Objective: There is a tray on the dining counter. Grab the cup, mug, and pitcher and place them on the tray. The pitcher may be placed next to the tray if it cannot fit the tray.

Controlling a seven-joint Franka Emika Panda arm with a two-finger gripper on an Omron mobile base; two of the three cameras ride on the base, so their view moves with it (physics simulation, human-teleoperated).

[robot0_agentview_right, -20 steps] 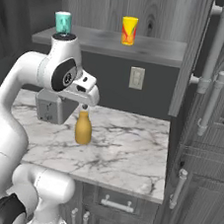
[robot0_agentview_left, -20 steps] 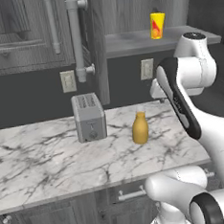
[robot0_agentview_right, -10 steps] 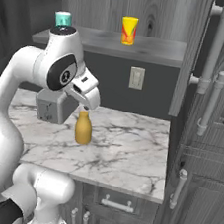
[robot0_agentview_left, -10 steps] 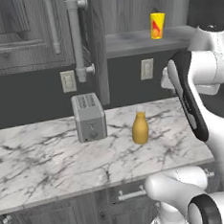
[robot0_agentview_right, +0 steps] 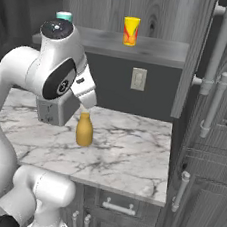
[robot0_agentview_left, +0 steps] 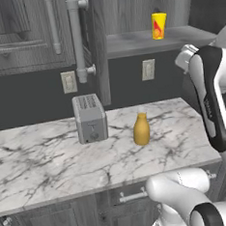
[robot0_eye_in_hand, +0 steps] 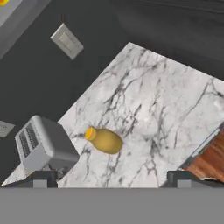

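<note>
Gripper (robot0_eye_in_hand: 112,179) jaws stand wide apart, nothing between them, hanging high above the marble worktop (robot0_eye_in_hand: 166,113). Pitcher (robot0_eye_in_hand: 105,140) stands upright on that worktop, just beside the grey toaster (robot0_eye_in_hand: 41,146); in the hand view it sits slightly left of the jaw midline, neck pointing toward the camera's upper left. Likely next move: keep rising towards the shelf. Farther back, cup (robot0_agentview_left: 159,25) sits on the wall shelf (robot0_agentview_left: 137,40). Right base view adds the teal mug (robot0_agentview_right: 64,16), half hidden behind the arm.

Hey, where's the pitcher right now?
The pitcher stands upright on the marble worktop, just right of the toaster in the left base view, below the shelf holding the cup.
</note>
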